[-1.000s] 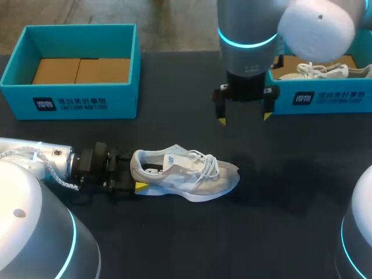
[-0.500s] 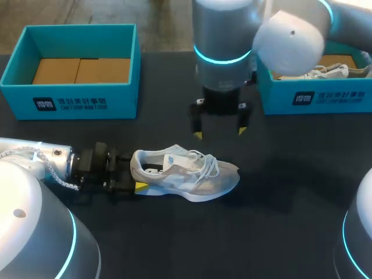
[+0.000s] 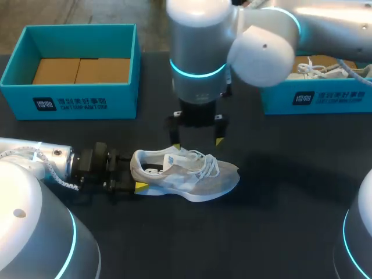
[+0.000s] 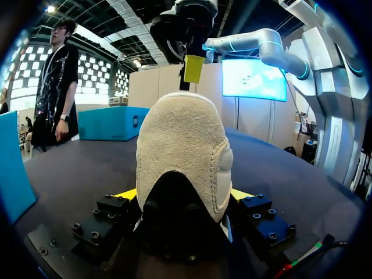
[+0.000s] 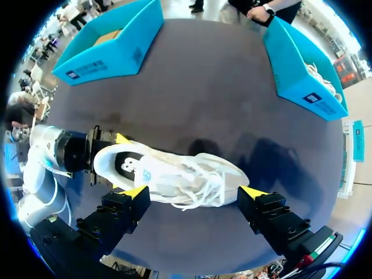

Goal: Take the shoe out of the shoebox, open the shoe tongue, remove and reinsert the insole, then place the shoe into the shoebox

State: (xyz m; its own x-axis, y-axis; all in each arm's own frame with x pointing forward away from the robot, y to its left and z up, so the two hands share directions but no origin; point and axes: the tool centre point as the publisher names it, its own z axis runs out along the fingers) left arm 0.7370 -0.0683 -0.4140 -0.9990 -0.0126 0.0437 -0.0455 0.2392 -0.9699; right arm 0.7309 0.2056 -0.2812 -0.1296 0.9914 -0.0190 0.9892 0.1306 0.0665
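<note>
A pale grey shoe (image 3: 186,174) with white laces stands upright on the dark table, toe pointing right. My left gripper (image 3: 136,173) comes in low from the left and is shut on the shoe's heel; in the left wrist view the suede heel (image 4: 180,151) fills the space between the two yellow tips of that gripper (image 4: 183,195). My right gripper (image 3: 196,142) hangs open just above the laces, fingers pointing down. In the right wrist view the shoe (image 5: 174,174) lies under and between the spread fingers of that gripper (image 5: 195,192).
A teal shoebox (image 3: 70,96) with a cardboard insert stands at the back left. A second teal shoebox (image 3: 317,99) at the back right holds another white shoe (image 3: 317,71). The right arm's bulky body reaches over the table's middle.
My right arm has swung left and down from beside the right shoebox to just over the shoe's laces, still open. The left gripper and the shoe have not moved.
</note>
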